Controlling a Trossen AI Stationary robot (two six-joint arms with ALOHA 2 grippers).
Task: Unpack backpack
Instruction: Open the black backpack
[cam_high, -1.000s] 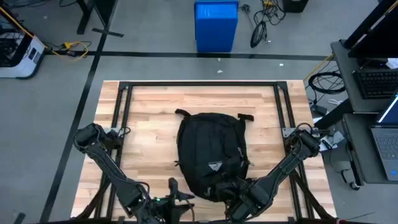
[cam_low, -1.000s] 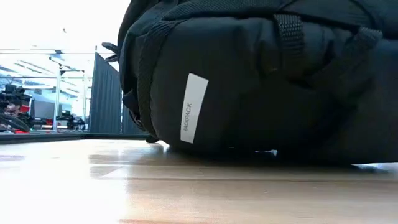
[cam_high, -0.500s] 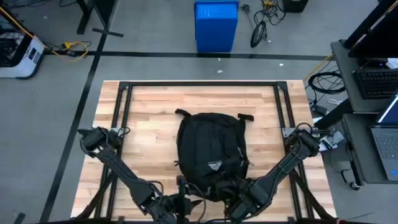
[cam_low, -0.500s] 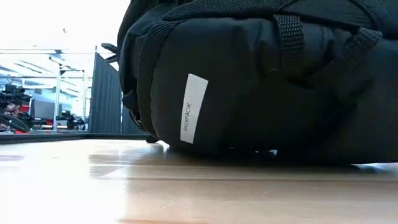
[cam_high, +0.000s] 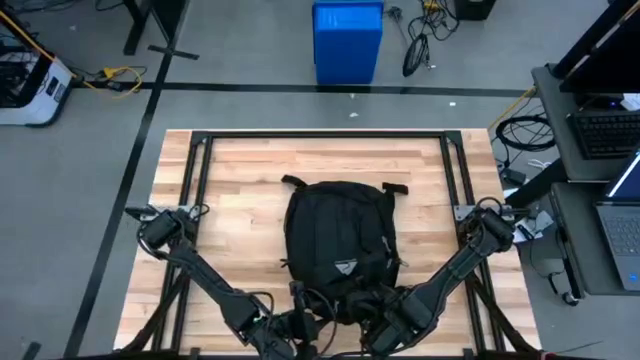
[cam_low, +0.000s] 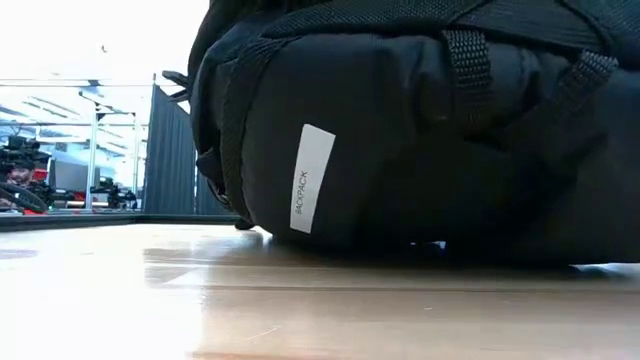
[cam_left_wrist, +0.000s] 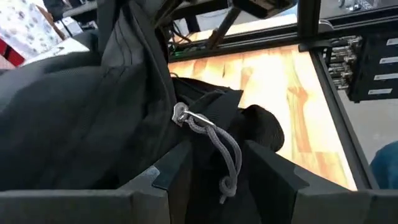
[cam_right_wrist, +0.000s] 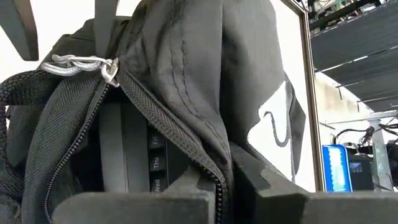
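The black backpack lies flat on the wooden table, its white triangular logo toward the near edge. In the low view its white label faces the camera. My right gripper is at the backpack's near end, shut on fabric beside the open zipper. My left gripper is just left of it, open. A grey zipper-pull cord hangs between its fingers. The same cord pull shows in the right wrist view. My right gripper pinches a fold of the backpack's black fabric between its two fingers, right along the zipper's edge at the bag's near end. The fabric runs up from the fingers and the zipper gapes beside it. Whether my left gripper touches the cord or the fabric, I cannot tell.
A black metal frame runs around the tabletop's edges. Bare wood lies beyond the backpack and on both sides of it. A blue bin stands on the floor past the far edge, and a desk with a laptop is to the right.
My left gripper has moved toward the table's right, along the near edge, up to the backpack's near end beside my right gripper. The backpack has stayed where it lay.
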